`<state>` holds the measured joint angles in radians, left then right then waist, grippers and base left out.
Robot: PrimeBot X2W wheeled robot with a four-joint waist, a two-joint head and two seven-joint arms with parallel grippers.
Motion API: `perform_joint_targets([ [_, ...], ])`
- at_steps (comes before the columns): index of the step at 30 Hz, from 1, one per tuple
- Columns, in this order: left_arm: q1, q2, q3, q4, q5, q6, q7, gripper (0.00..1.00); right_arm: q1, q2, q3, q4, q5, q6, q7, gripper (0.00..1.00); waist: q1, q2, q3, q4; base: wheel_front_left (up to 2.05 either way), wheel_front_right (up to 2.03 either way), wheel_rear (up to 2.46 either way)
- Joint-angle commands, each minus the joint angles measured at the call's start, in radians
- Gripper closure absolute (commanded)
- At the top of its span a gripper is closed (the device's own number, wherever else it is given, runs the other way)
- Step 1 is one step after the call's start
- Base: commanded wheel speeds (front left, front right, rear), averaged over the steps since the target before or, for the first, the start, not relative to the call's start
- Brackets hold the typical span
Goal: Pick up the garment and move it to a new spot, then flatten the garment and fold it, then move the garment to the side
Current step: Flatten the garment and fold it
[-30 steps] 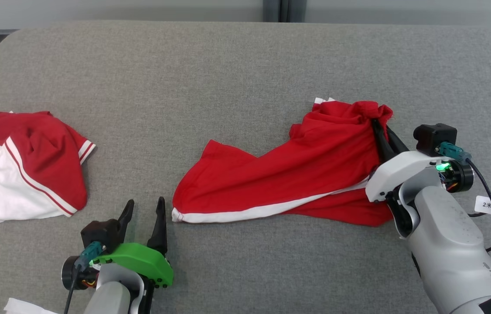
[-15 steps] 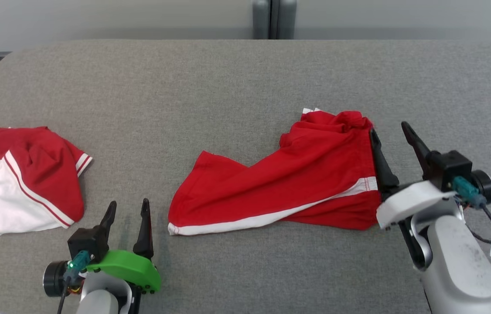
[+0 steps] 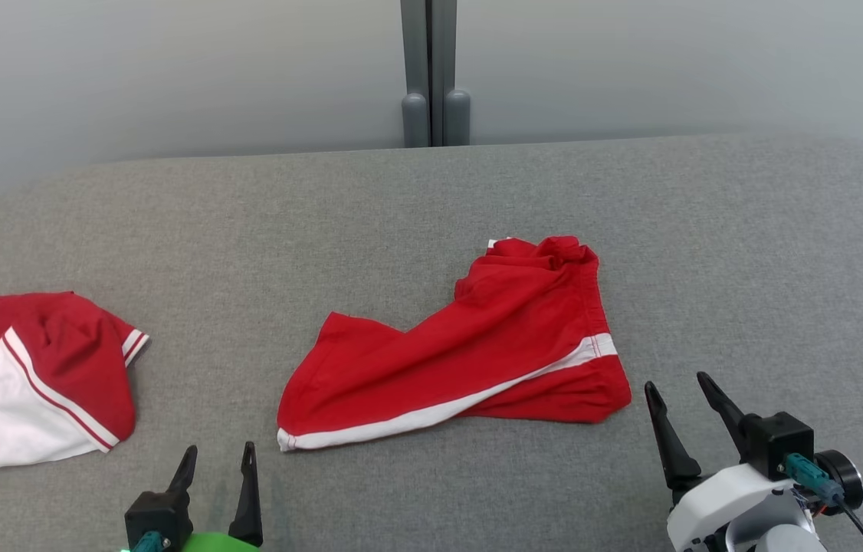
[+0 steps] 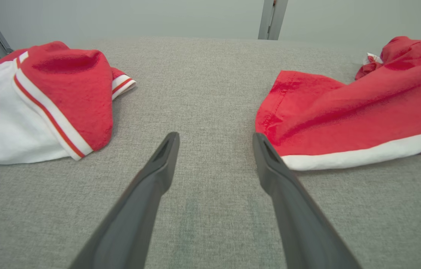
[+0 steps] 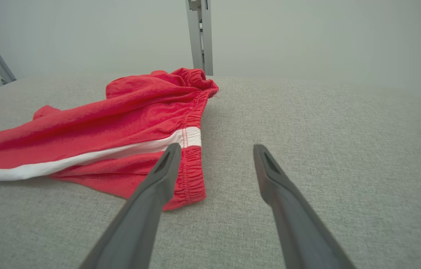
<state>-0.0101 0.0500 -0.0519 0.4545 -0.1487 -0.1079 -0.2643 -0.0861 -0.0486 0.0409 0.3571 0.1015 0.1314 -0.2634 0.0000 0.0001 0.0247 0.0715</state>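
- Red shorts [image 3: 462,360] with a white stripe lie rumpled, waistband toward three o'clock.
- Left gripper [image 3: 221,447] at seven o'clock: fingers apart.
- Right gripper [image 3: 674,381] at four o'clock: fingers apart.

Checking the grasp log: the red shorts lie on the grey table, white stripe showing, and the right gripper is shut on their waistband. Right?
No. The right gripper is open and holds nothing, as the right wrist view shows. The rest about the red shorts stands.
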Motion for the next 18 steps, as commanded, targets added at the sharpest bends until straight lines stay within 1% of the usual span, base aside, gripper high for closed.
perform_joint_targets([
  [1, 0.026, 0.003, 0.0, -0.01, 0.008, 0.006, 0.0, 0.0, 0.022, -0.004, -0.001, 0.0, 0.011, -0.001, -0.002, 0.0, 0.0, -0.0001, -0.021, -0.018, 0.0, 0.0, 0.0],
  [6, 0.057, 0.003, -0.012, -0.018, -0.014, 0.016, 0.0, 0.0, 0.039, -0.004, 0.005, 0.01, 0.024, -0.001, -0.002, 0.0, 0.0, -0.0001, -0.032, -0.025, 0.0, 0.0, 0.0],
  [11, 0.05, 0.003, -0.024, -0.006, -0.026, 0.023, 0.0, 0.0, 0.035, -0.004, 0.014, 0.016, 0.031, -0.001, -0.002, 0.0, 0.0, -0.0001, -0.031, -0.03, 0.0, 0.0, 0.0],
  [18, 0.02, 0.003, -0.037, 0.002, -0.053, 0.012, 0.0, 0.0, 0.015, -0.004, 0.018, 0.014, 0.018, -0.001, -0.002, 0.0, 0.0, -0.0001, -0.012, -0.039, 0.0, 0.0, 0.0],
])
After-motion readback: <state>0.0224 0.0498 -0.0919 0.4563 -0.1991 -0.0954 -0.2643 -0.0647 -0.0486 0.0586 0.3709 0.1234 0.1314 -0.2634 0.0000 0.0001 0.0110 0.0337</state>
